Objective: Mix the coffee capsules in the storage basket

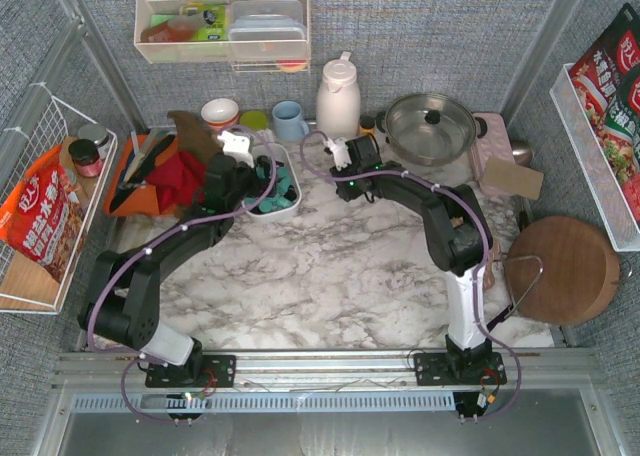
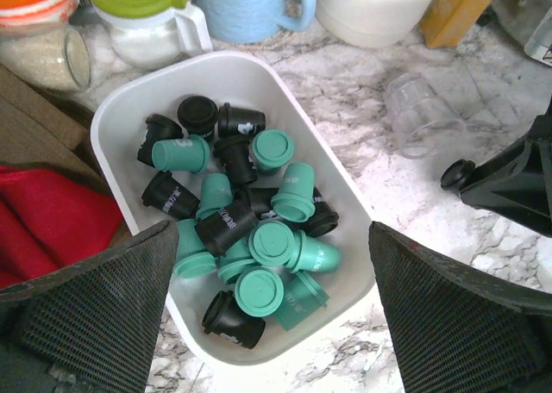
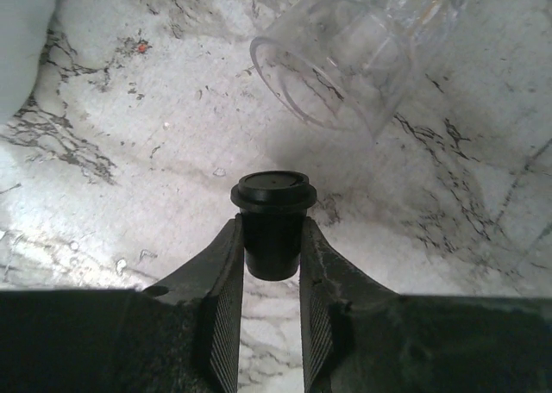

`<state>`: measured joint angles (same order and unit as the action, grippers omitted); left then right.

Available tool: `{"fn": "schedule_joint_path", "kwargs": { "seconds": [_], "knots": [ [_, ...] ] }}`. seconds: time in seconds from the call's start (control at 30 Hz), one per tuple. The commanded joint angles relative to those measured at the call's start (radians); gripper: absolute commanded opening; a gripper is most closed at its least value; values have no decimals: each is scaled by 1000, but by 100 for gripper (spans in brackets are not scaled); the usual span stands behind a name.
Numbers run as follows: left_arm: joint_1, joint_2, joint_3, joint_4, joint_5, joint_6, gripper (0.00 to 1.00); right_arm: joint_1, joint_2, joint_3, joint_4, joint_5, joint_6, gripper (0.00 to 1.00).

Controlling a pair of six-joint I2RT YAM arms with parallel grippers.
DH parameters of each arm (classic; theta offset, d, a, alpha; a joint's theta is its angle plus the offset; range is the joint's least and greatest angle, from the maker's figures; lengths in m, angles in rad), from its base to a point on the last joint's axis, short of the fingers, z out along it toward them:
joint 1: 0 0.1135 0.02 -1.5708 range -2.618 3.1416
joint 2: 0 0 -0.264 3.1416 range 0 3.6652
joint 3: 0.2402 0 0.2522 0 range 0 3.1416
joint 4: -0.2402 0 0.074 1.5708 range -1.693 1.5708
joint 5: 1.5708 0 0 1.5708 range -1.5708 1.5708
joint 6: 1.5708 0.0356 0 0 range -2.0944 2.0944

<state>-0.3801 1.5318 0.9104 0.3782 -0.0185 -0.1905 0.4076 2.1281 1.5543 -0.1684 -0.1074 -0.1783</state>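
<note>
Far left, a red cloth (image 2: 52, 212) is cut off by the frame edge. Left gripper (image 2: 272, 238) hangs over the basket (image 2: 121, 139), jaws spread wide, nothing in them. Its fingers (image 2: 103, 307) flank the basket's near end in the wrist view. From the top cam the gripper hides the basket's left part, so only a teal patch shows there.

Basket sits on the counter (image 3: 129, 152) w/ its long axis running diagonally in the wrist view, far-left to near-right. Capsules (image 2: 259, 291) lie heaped inside, teal and black mixed, w/ more black toward the far end. No common direction: a few teal ones stand lid-up toward the cam, others lie on their sides w/ axes every which way. The lower layer is buried and can't be counted.

Right of the basket, a clear cup (image 2: 421, 113) lies on its side. Its top is cropped in the right wrist view.

Right gripper (image 3: 272, 229) is clamped on one black capsule (image 3: 273, 195), well outside the basket and near the cup. Long axis runs along the fingers, wide rim pointing away from the wrist, narrow end betw. the pads. It seems to hang just above the counter, but contact is hard to judge.
</note>
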Motion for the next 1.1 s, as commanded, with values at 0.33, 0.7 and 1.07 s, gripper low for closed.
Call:
{"fn": "schedule_joint_path", "kwargs": {
  "seconds": [0.33,0.7,1.07],
  "knots": [
    [-1,-176,-364,492,64,-124,99,56,-348,-226,57,-7,118,21],
    [-88,-251,-556,726,271,164,99,162,-658,-431,149,-11,301,21],
    [-238,-222,-656,950,406,491,99,250,-791,-542,232,-69,450,23]
  ]
}}
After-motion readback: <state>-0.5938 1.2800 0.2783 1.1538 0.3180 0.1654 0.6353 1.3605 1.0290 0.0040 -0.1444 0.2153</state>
